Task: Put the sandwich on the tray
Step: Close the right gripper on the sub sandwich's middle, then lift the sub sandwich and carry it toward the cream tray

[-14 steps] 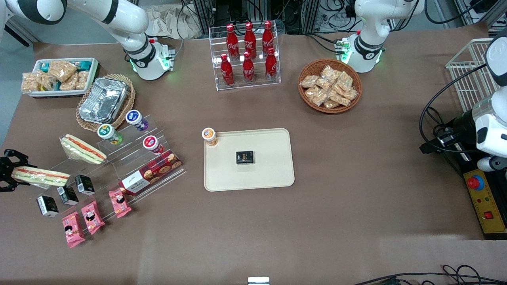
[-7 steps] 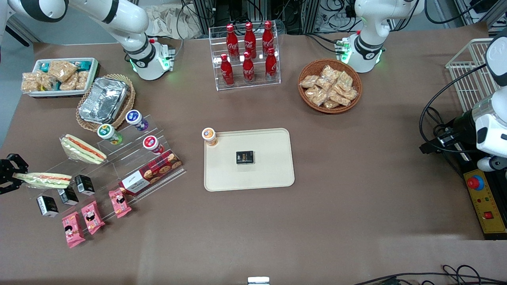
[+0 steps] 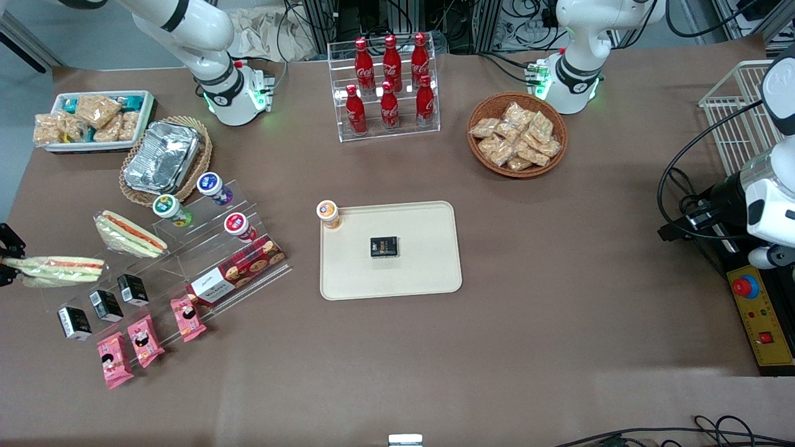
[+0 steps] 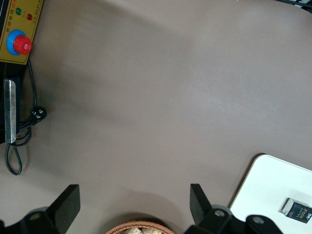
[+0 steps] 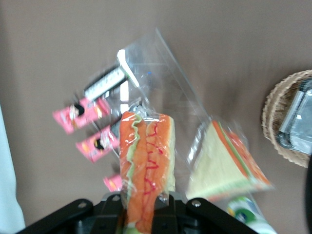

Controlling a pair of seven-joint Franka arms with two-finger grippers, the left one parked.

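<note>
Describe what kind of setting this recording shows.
Likely a lab mock-up of a snack shop: an acrylic rack of cola bottles, a basket of snack packs, a serving tray. The gripper holds the sandwich.

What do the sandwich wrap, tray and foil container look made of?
Sandwich, held in the hand at the working arm's table edge: clear glossy film, likely plastic; crinkles and glare.
Tray: matte cream, probably moulded plastic; rounded corners.
Foil container: crinkled shiny aluminium.
</note>
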